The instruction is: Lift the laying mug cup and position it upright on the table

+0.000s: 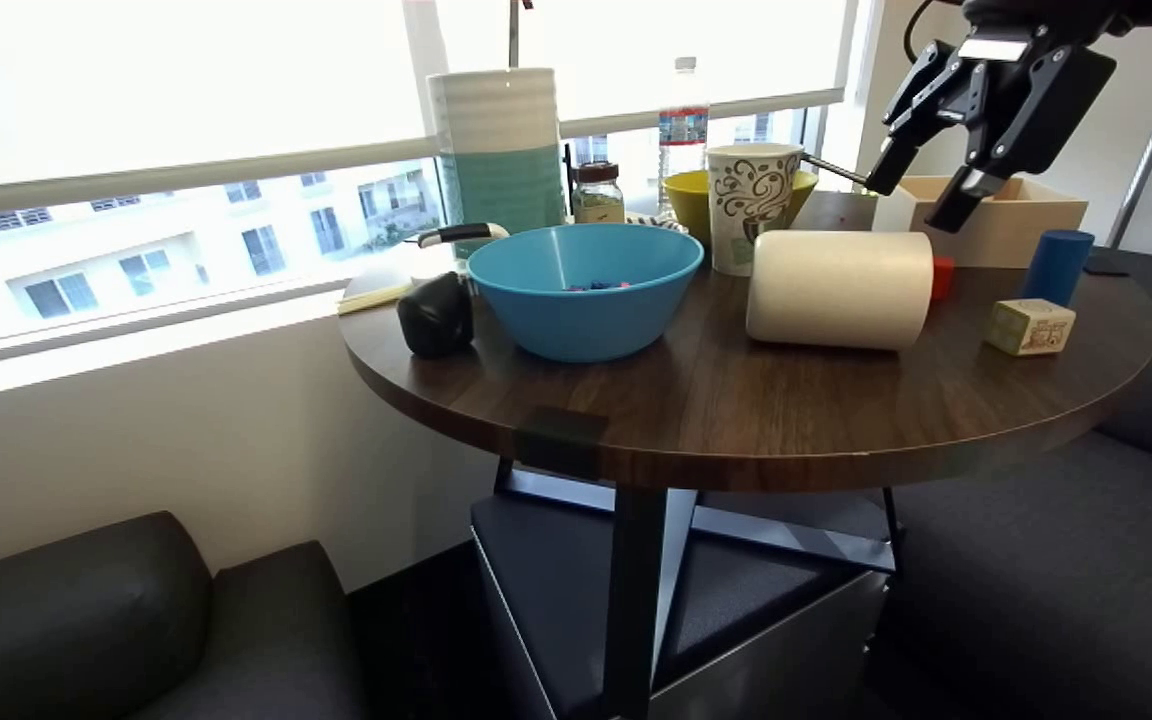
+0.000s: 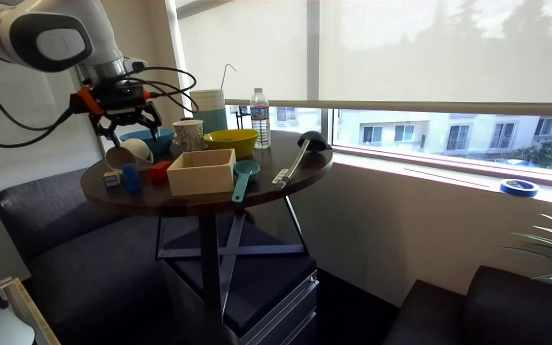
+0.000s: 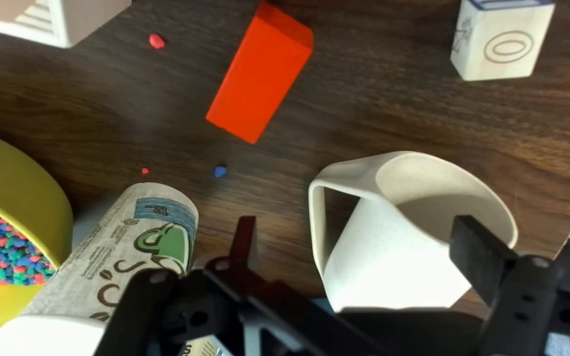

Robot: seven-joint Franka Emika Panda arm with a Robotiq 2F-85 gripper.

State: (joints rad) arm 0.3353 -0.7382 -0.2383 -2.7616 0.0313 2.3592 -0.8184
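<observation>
the cream mug [image 1: 841,290] lies on its side on the round brown table [image 1: 786,410]. in the wrist view its handle [image 3: 317,217] shows, and one can look into its open end. above the mug hangs the gripper [image 1: 924,185], released, its fingers [image 1: 957,203] spread wide apart; in an exterior view a gap shows between them and the mug. the patterned paper cup [image 1: 751,205] stands upright near the mug, on its handle side, and the blue bowl [image 1: 586,300] sits past the mug's closed end. the red block [image 3: 262,74] lies near the mug but apart from it. on the side of the mug's open end are the small printed block [image 3: 500,47] and the blue cylinder [image 1: 1058,268], which stands upright. farther from the mug stand the wooden box [image 2: 201,177], the water bottle [image 2: 260,116] and the yellow bowl [image 3: 13,163], which holds coloured bits [image 3: 8,252].
</observation>
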